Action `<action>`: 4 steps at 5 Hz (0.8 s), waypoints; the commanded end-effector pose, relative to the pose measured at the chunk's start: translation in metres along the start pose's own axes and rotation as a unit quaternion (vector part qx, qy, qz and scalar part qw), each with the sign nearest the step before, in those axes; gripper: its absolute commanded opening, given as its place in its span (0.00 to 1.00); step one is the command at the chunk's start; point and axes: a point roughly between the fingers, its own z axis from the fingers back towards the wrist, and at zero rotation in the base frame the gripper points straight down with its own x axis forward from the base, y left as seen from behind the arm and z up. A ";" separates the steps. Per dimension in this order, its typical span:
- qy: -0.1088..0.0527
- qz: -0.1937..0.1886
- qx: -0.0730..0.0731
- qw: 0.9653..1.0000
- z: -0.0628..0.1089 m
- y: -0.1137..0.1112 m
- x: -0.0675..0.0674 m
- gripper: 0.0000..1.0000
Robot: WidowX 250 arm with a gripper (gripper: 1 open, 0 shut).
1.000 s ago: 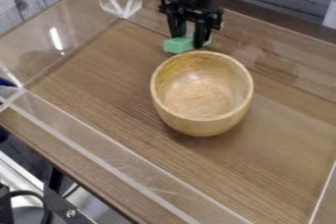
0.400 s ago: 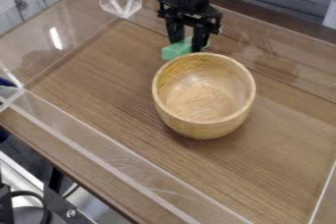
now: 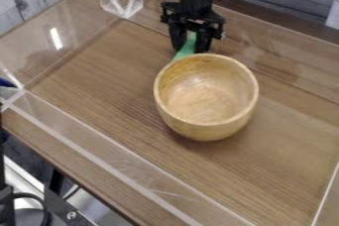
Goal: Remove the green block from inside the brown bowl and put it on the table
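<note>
The green block is outside the brown bowl, just behind the bowl's far rim, and it stands tilted between the black fingers. My gripper comes down from above and is shut on the block. Whether the block's lower end touches the table is unclear. The bowl sits upright near the middle of the table, and nothing shows inside it.
Low clear acrylic walls run around the tabletop. A small clear acrylic piece stands at the back left corner. The table's near edge runs diagonally at the lower left.
The green block lay flatter to the left of the fingers; now it is more upright between them. The gripper has stayed about where it was.
</note>
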 end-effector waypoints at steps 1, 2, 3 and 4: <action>-0.036 -0.004 0.009 0.999 0.014 0.002 0.018 0.00; -0.035 -0.004 0.009 0.999 0.011 0.002 0.019 0.00; -0.043 0.004 0.008 0.999 0.019 0.009 0.017 0.00; -0.052 0.012 0.008 0.999 0.027 0.016 0.014 0.00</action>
